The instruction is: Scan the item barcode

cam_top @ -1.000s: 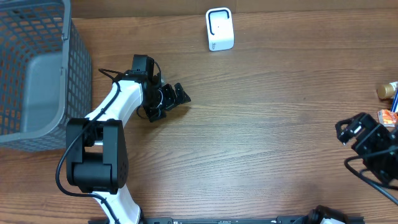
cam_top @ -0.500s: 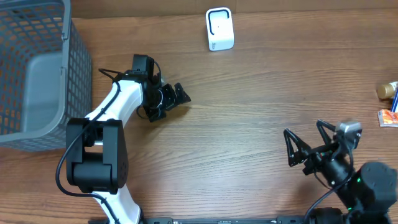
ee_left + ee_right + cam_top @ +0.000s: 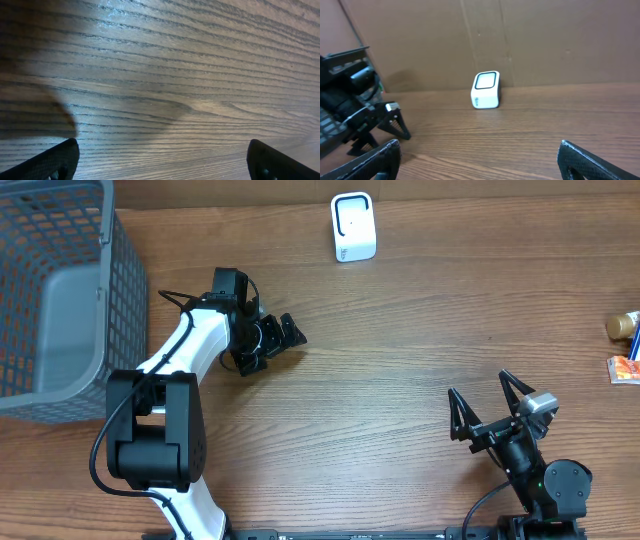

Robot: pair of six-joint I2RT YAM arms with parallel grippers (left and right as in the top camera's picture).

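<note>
Looking down, I see my left gripper and my right gripper both wide open, holding nothing. The white scanner stands at the far side of the table, and the little orange box lies at the right edge, away from both.

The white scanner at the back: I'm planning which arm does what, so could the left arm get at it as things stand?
Probably yes. The left gripper is open and empty, not far from the scanner, and only bare tabletop lies between them, so nothing seems to block the way.
</note>
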